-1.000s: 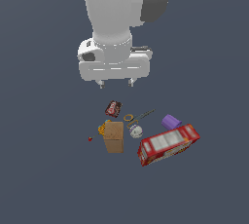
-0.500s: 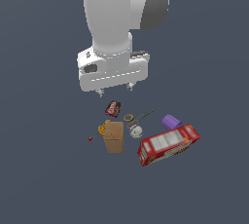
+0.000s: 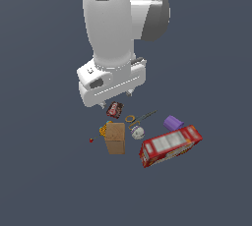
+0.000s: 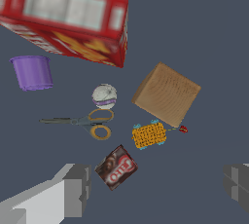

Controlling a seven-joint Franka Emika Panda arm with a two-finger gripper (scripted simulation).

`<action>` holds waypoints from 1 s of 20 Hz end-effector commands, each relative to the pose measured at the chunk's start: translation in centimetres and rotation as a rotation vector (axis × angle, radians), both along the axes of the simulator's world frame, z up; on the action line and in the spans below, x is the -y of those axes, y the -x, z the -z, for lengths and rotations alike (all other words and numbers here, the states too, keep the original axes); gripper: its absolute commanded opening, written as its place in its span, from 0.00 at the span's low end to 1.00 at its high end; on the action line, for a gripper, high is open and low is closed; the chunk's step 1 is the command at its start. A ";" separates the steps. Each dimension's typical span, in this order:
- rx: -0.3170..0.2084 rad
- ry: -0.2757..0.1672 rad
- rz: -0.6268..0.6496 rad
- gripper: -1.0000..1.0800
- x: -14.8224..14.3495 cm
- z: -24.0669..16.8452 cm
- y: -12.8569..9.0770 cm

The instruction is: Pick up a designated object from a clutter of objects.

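We see gripper [image 4: 154, 189] spread wide, holding nothing, hanging above clutter. Tan wooden block [image 3: 115, 138] sits on grey floor [image 3: 44, 171] among clutter, orange lump [image 4: 149, 135] just beside it (tiny red bit [image 4: 183, 129] nearby). Red-white box [image 3: 170, 145], purple cup [image 4: 32, 72], scissors [image 4: 82, 122], white ball [image 4: 104, 96], dark packet [image 4: 116, 166] lie around.

The ground [image 3: 39, 181] is a flat, matte surface of dark slate blue-grey, and in the exterior view it runs evenly to all four edges of the picture. In the wrist view the same ground [image 4: 214, 33] fills the whole background in the same even tone. It shows no dark patches beside whatever lies on it.
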State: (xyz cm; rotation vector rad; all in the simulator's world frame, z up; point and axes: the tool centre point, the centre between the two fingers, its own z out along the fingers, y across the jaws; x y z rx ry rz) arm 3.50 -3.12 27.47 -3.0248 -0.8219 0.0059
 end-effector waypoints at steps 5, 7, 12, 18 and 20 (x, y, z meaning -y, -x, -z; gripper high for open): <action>0.001 0.003 -0.171 0.96 0.2 1.2 -1.2; 0.002 0.004 -0.224 0.96 0.2 1.6 -1.6; 0.002 0.005 -0.354 0.96 0.3 2.6 -2.5; 0.003 0.005 -0.511 0.96 0.5 3.9 -3.5; 0.003 0.005 -0.563 0.96 0.5 4.3 -3.9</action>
